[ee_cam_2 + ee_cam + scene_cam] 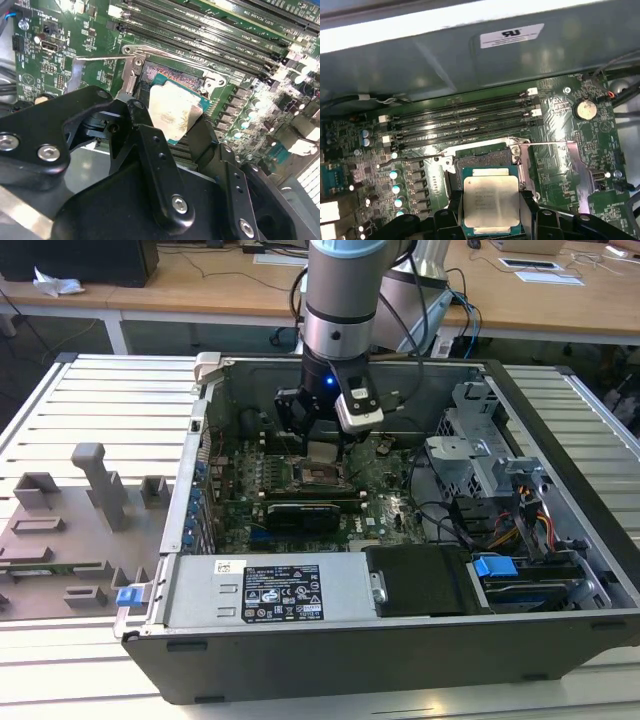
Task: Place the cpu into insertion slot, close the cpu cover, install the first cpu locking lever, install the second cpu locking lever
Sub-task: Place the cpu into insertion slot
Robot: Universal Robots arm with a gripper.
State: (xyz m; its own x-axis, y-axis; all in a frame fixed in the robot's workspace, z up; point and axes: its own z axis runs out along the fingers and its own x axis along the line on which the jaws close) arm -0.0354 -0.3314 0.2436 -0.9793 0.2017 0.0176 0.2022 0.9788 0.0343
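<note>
My gripper (491, 212) is shut on the cpu (491, 201), a flat square chip with a silvery-tan top. One black finger (144, 131) presses on each of two opposite edges. The chip hangs just above and slightly off the insertion slot (487, 159), a black socket with a metal rim on the green motherboard (570, 125). In the second wrist view the cpu (172, 114) tilts over the insertion slot (172, 77). A grey metal plate (572, 162), apparently the cpu cover, lies swung away beside the socket. Thin wire levers (547, 145) stick out from the socket. In the exterior view my gripper (320, 448) is inside the case over the insertion slot (318, 477).
Long black memory slots (465, 122) run just beyond the socket. Capacitors (395, 175) stand on one side of it. The open computer case (330, 640) walls in the board, with a power supply (270, 595), drive cages (480, 455) and cables (520, 510) inside. A grey fixture (100, 485) stands outside, at the exterior view's left.
</note>
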